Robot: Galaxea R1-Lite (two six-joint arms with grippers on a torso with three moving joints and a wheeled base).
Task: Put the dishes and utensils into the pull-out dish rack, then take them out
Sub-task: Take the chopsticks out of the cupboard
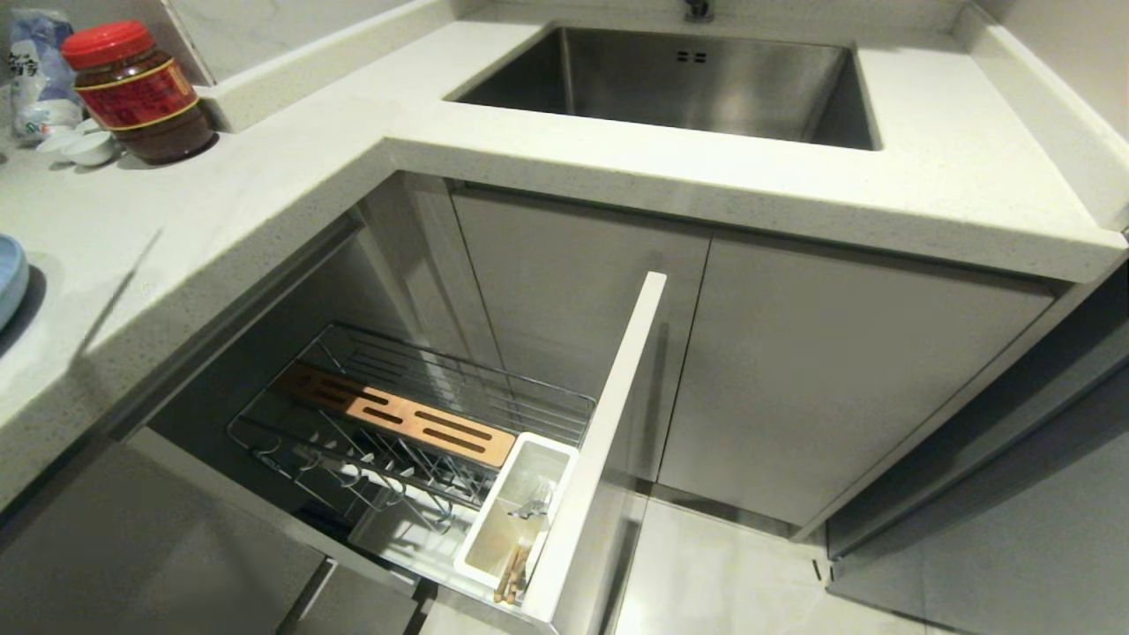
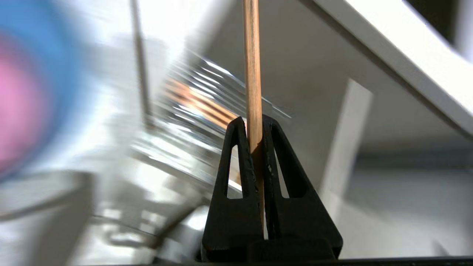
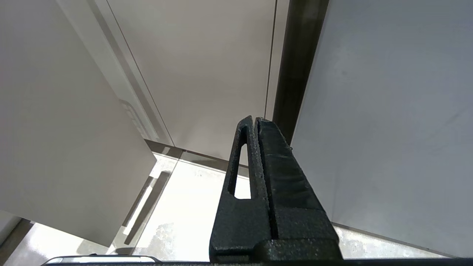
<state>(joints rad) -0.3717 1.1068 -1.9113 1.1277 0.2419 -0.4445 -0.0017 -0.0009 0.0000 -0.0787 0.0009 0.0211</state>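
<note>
Left tool [image 2: 254, 127] clamped on one chopstick [image 2: 252, 74], its long axis straight out toward twelve o'clock; right tool [image 3: 255, 122] pressed together

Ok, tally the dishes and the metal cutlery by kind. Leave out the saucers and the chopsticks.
Light-blue plate: 1
Pink bowl: 1
Silver fork: 1
Total: 3
</note>
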